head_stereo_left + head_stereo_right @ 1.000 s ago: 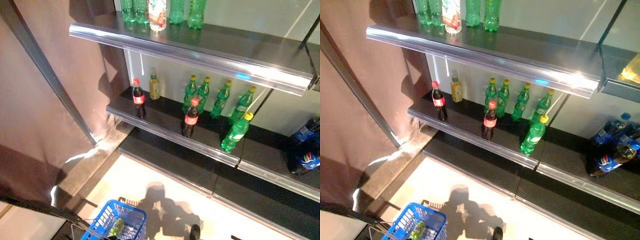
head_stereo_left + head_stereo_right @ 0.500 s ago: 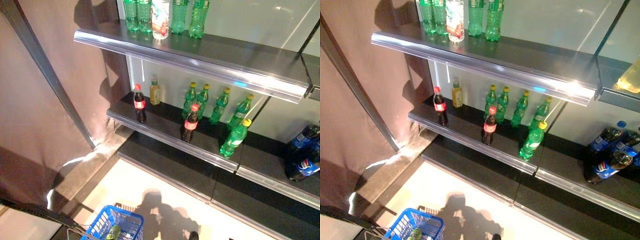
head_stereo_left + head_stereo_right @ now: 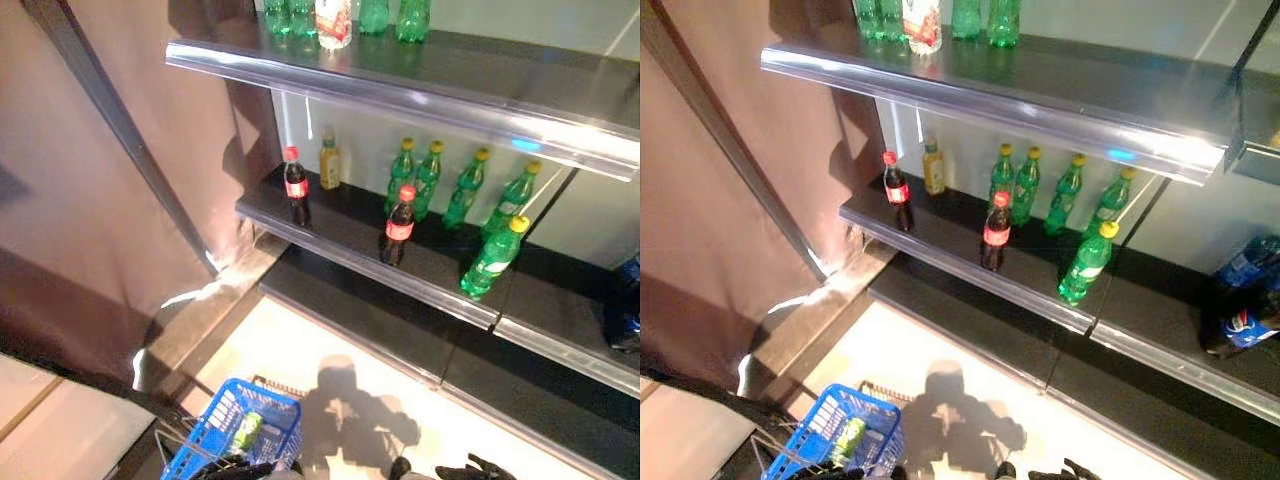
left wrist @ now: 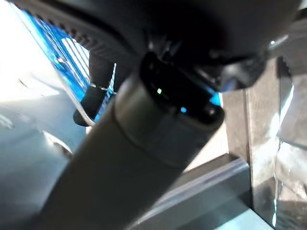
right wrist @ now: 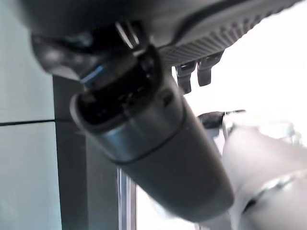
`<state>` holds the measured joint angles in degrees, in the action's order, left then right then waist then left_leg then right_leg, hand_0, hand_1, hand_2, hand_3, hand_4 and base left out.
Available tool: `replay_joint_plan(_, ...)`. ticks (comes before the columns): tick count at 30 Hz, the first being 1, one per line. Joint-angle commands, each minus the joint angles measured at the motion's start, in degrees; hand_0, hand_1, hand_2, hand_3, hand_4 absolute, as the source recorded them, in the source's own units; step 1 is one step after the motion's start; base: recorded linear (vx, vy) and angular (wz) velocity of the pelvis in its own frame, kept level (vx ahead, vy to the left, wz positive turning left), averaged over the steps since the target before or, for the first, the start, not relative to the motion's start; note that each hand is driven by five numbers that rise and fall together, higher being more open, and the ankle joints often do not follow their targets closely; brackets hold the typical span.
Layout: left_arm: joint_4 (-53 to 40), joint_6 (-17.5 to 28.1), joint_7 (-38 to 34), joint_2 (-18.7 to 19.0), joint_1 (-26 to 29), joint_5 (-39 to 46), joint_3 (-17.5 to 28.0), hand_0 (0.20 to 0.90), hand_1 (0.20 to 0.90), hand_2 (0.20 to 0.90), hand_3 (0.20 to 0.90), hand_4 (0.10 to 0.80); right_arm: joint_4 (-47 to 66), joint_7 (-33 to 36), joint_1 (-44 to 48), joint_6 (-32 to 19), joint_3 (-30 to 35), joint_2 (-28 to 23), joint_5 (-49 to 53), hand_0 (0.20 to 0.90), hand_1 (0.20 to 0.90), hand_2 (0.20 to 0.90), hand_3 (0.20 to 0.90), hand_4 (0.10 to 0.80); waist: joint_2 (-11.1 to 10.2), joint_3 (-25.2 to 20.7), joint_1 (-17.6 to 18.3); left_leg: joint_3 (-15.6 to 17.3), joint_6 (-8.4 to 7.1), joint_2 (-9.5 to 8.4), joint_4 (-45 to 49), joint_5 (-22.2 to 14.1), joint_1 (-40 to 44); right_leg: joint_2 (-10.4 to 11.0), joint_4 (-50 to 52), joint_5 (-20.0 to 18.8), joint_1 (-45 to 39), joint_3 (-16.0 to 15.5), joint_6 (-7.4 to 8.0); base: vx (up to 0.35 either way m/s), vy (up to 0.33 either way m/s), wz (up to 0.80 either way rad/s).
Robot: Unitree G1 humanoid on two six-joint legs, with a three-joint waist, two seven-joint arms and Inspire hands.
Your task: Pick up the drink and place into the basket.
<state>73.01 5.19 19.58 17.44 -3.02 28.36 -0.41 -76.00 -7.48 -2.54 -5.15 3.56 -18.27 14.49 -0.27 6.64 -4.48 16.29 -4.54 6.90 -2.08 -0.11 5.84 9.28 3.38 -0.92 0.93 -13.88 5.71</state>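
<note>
The right hand (image 3: pixel 470 467) hangs low with relaxed, empty fingers, while the left hand (image 4: pixel 96 86) seems hooked on the basket (image 3: pixel 213 432) handle. The nearest drink, a green bottle (image 3: pixel 492 258), stands at the shelf (image 3: pixel 340 238) front. It is probably full, stiff and smooth, so grasp its labelled middle.

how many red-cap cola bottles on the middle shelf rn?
2. One cola bottle stands near the shelf's left end, beside the small yellow bottle. The other cola bottle stands toward the front edge, ahead of the green bottles. None looks hidden.
</note>
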Motion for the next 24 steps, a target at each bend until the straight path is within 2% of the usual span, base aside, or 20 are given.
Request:
replay_joint_plan(1,-2.5,5.1,6.5,1.1,5.6,-2.0,1.0,0.300,0.300,0.300,0.200,0.100,-0.2,-0.8,1.0,-1.7,0.5,-0.6,-0.9,0.900,0.900,0.900,0.900,0.800,-1.7,-1.0,0.9,-1.2,0.82,-2.27,-1.5,2.5,-2.5,3.6,-3.9,-0.5,-8.5,-2.3,2.91,0.124,0.106,0.02)
replay_joint_plan(3,-2.3,5.1,6.7,1.4,5.9,-2.1,0.9,0.300,0.300,0.300,0.200,0.100,0.2,-0.7,1.1,-1.6,0.4,-0.2,-0.5,0.900,0.900,0.900,0.900,0.800,-2.0,-0.9,0.7,-1.4,1.35,-2.50,-1.3,2.2,-2.6,4.2,-2.8,-0.4,-8.1,-2.2,3.21,0.085,0.110,0.05)
replay_joint_plan(4,-2.5,4.8,7.0,1.8,6.4,-2.0,0.6,0.300,0.300,0.300,0.200,0.100,1.3,-0.2,1.7,-0.9,-0.1,0.4,0.6,0.900,0.900,0.900,0.900,0.800,-2.4,-0.7,0.4,-2.3,2.69,-3.22,-1.0,1.6,-3.0,5.3,1.2,-0.9,-6.7,-1.0,3.59,0.075,0.154,0.02)
replay_joint_plan(6,-2.6,4.7,7.0,1.9,6.5,-2.2,0.2,0.300,0.300,0.300,0.200,0.100,1.7,0.0,2.0,-0.6,-0.2,0.7,1.2,0.900,0.900,0.900,0.900,0.800,-2.6,-0.5,0.4,-3.0,3.64,-3.91,-1.1,1.4,-3.3,6.3,6.2,-2.7,-4.4,0.4,3.83,0.063,0.165,0.07)
replay_joint_plan(7,-3.0,4.6,6.6,2.0,6.8,-1.8,-1.1,0.300,0.300,0.300,0.200,0.100,2.2,0.5,2.2,-0.4,-0.8,1.2,2.6,0.900,0.900,0.900,0.900,0.800,-2.0,0.6,1.6,-5.1,5.04,-4.76,-1.5,0.8,-2.5,6.4,16.1,-6.1,1.2,3.8,4.04,0.041,0.139,0.10)
replay_joint_plan(10,-3.5,3.9,5.9,2.2,7.2,-1.6,-1.6,0.300,0.300,0.300,0.200,0.100,2.5,0.4,2.0,-0.5,-1.0,1.3,3.1,0.900,0.900,0.900,0.900,0.800,-1.4,1.2,2.6,-6.0,5.64,-4.72,-1.8,0.6,-2.1,5.7,20.5,-7.9,5.4,6.4,3.51,0.038,0.066,0.33)
replay_joint_plan(12,-4.1,2.7,5.1,2.3,8.1,-1.1,-1.9,0.300,0.300,0.300,0.200,0.100,1.9,0.2,2.2,-0.7,-0.9,1.3,3.1,0.900,0.900,0.900,0.900,0.800,-1.5,1.5,3.5,-6.7,5.16,-4.60,-1.8,0.4,-1.4,5.5,15.3,-7.6,6.1,7.9,3.03,0.089,-0.116,0.37)
replay_joint_plan(13,-4.1,2.4,5.1,2.3,8.5,-1.2,-1.9,0.300,0.300,0.300,0.200,0.100,1.4,0.1,2.2,-0.9,-0.6,1.2,3.2,0.900,0.900,0.900,0.900,0.800,-1.9,1.2,3.8,-7.6,4.72,-4.90,-1.3,-0.1,-1.3,5.3,7.9,-6.8,5.6,9.2,3.11,0.130,-0.224,0.29)
replay_joint_plan(16,-3.7,3.4,5.1,2.4,8.5,-1.5,-2.3,0.300,0.300,0.300,0.200,0.100,0.3,-0.3,1.9,-2.3,0.1,1.1,3.6,0.900,0.900,0.900,0.900,0.800,-2.2,1.3,5.2,-9.0,4.27,-5.06,-0.1,-2.2,-0.5,4.7,-1.2,-8.9,4.5,10.7,4.13,0.100,-0.170,0.30)
replay_joint_plan(20,-2.4,4.4,4.7,2.5,7.2,-1.1,-0.9,0.300,0.300,0.300,0.200,0.100,-0.2,-1.9,1.8,-2.4,0.3,0.6,2.4,0.900,0.900,0.900,0.900,0.800,-2.8,0.5,5.1,-8.7,4.16,-4.74,0.7,-3.1,-0.1,3.8,-2.7,-7.8,1.6,9.8,4.51,0.072,-0.165,0.46)
replay_joint_plan(24,-0.9,4.5,5.4,1.8,6.3,-3.1,0.5,0.300,0.300,0.300,0.200,0.100,0.0,-1.0,1.7,-0.8,0.0,1.1,1.5,0.900,0.900,0.900,0.900,0.800,-2.8,-1.1,4.6,-6.5,3.04,-3.46,-2.3,-1.3,1.2,3.2,-5.5,-6.8,-2.3,6.9,4.53,0.053,-0.077,0.23)
